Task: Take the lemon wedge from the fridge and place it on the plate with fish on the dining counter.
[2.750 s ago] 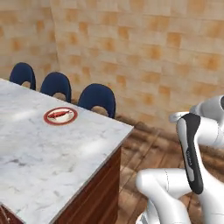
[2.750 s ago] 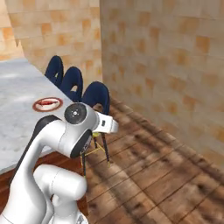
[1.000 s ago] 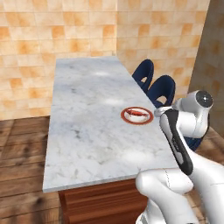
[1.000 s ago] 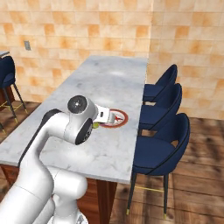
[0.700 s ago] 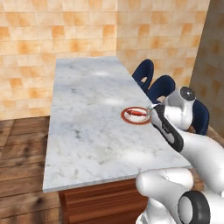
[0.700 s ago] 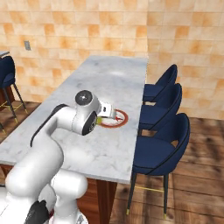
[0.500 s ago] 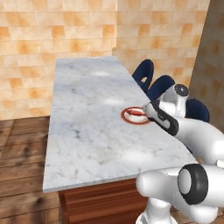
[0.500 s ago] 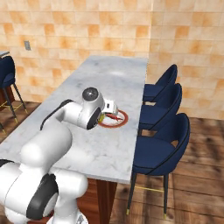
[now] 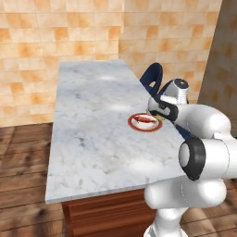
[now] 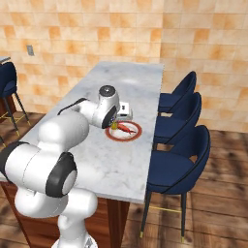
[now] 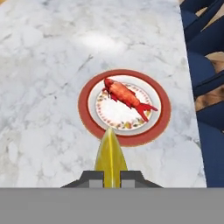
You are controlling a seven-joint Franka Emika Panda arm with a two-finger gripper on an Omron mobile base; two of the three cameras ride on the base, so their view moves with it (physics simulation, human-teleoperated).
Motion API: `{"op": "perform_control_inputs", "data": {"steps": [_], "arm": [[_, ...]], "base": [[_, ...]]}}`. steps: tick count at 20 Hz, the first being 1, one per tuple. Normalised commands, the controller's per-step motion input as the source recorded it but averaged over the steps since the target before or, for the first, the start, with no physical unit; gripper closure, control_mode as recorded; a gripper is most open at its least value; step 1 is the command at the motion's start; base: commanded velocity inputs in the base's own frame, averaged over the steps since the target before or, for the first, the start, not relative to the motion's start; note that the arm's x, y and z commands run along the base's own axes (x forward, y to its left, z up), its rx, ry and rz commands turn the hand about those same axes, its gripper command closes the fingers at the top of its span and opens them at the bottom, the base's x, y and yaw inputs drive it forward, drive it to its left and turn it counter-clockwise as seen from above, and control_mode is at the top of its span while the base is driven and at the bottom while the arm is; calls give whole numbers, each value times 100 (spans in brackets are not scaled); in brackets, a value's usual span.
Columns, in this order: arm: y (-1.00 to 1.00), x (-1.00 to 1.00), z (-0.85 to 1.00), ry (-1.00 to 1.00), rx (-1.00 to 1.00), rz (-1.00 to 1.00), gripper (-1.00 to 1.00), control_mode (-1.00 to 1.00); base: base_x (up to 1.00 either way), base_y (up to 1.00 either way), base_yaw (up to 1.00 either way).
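Observation:
The lemon wedge [image 11: 110, 155] is a thin yellow sliver, and my gripper [image 11: 111, 177] is shut on it. It hangs just above the near rim of the red-rimmed plate [image 11: 85, 105], which carries a red fish [image 11: 127, 97]. In the left base view my gripper [image 9: 159, 118] is over the right edge of the plate [image 9: 131, 122] on the dining counter [image 9: 92, 120]. From the right base view the gripper [image 10: 115, 125] holds the wedge [image 10: 114, 126] at the left edge of the plate [image 10: 135, 137]. The fridge is out of view.
Blue rounded chairs [image 10: 179, 145] line the counter's right side, and one chair [image 9: 152, 77] shows behind my arm. The marble top [image 10: 126, 80] stretches away beyond the plate. An orange tiled wall [image 9: 92, 28] stands behind, above a wooden floor.
Over the last second my arm swung forward and down, bringing the gripper with the wedge from beside the plate to its rim. Earlier the base drove, shifting both base views.

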Motion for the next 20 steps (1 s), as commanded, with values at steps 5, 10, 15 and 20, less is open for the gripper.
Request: {"op": "perform_control_inputs", "data": {"steps": [5, 10, 15, 20], "arm": [[27, -2, -37, 7, -17, 6, 100, -100], [31, 15, -37, 0, -6, 5, 100, -100], [-5, 77, -14, 0, 0, 11, 100, -100], [-17, 63, -9, 0, 0, 15, 100, -100]], "base": [[0, 0, 0], [0, 0, 0], [0, 0, 0], [0, 0, 0]]}}
